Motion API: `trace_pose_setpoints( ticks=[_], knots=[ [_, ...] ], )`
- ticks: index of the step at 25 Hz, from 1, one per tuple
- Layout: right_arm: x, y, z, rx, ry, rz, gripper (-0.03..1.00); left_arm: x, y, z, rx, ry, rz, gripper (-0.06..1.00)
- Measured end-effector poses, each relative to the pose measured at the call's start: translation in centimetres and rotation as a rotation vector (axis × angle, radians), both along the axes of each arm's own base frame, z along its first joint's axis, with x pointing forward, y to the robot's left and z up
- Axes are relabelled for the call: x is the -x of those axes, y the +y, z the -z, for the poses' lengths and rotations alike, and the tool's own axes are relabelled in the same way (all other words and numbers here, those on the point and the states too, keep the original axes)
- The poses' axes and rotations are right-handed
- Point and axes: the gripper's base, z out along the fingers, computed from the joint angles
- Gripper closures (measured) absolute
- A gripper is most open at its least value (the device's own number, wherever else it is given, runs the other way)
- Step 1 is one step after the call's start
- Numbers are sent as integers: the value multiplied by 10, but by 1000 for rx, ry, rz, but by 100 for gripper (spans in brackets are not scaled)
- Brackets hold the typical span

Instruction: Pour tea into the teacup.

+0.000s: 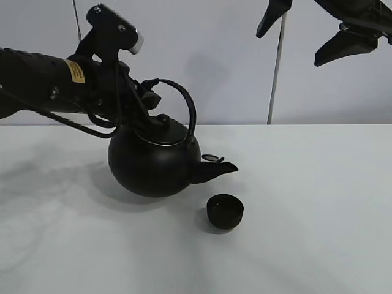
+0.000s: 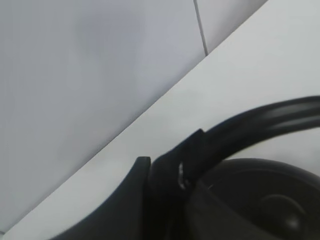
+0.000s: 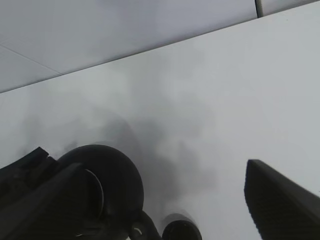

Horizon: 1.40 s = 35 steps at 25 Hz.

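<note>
Teacup [image 1: 225,211] sits on the counter [image 1: 318,202], just below the spout [image 1: 215,170] of the kettle [image 1: 153,162]. Left claw [image 1: 149,92] is clamped on its handle [image 1: 187,104]; right claw [image 1: 304,33] hangs wide, empty. No stream shows; pouring seems already done.

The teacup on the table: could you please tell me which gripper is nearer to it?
Left. The left gripper, shut on the kettle handle, is just up-left of the teacup in the high view; the right gripper hangs open far above it, upper right.
</note>
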Motion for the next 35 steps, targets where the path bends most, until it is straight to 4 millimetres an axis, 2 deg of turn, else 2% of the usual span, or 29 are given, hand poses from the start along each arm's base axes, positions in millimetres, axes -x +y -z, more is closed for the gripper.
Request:
trace_pose_setpoints(
  ticks=[7,17,26,32,35],
  knots=[
    [-1,0,-1,-4,-12,1,38,22,22,2,131,16,-136,85],
    [-1,0,-1,-5,-17,2,38,57,55,24,240,-37,-289,85],
    [-1,0,-1,-5,-18,2,38,64,62,30,267,-31,-334,85],
    [-1,0,-1,-5,-18,2,38,68,64,49,247,29,-342,85],
    [-1,0,-1,-5,-18,2,38,69,64,50,249,35,-343,85]
  ],
)
